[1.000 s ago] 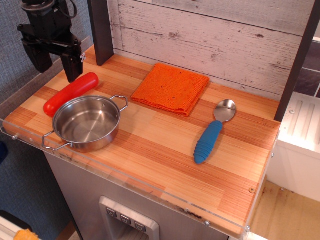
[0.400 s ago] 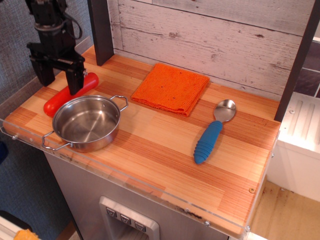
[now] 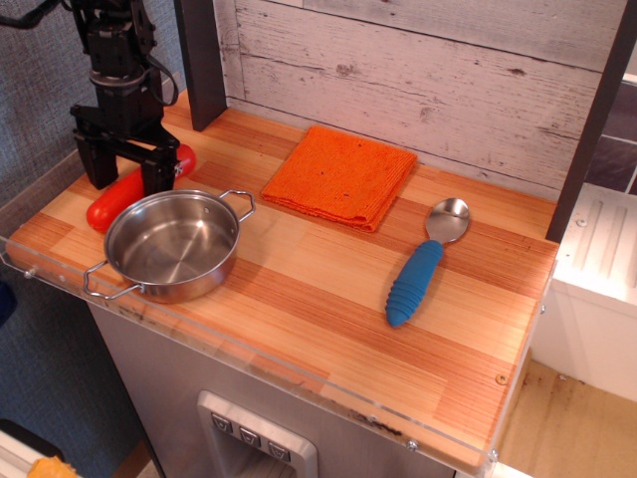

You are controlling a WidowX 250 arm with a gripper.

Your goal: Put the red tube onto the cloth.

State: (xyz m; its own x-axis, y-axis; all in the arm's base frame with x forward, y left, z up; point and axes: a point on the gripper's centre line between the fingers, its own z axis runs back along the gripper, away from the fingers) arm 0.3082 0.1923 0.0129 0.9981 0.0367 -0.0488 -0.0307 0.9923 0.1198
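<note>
The red tube (image 3: 107,205) lies slanted on the wooden counter at the far left, just behind the steel pot. My black gripper (image 3: 128,183) has come down over the tube's middle, with its jaws open, one finger on each side of it. The fingers do not appear to be pressing on the tube. The orange cloth (image 3: 340,176) lies flat at the back middle of the counter, to the right of the tube and apart from it.
A steel pot (image 3: 171,244) with two handles stands at the front left, next to the tube. A blue-handled spoon (image 3: 416,279) lies to the right of the cloth. A dark post (image 3: 202,60) and a plank wall stand behind. The counter's edges (image 3: 60,284) lie close on the left and front.
My gripper has moved down and slightly right from above the tube to straddle its middle near the counter. The tube, cloth, pot and spoon have not moved.
</note>
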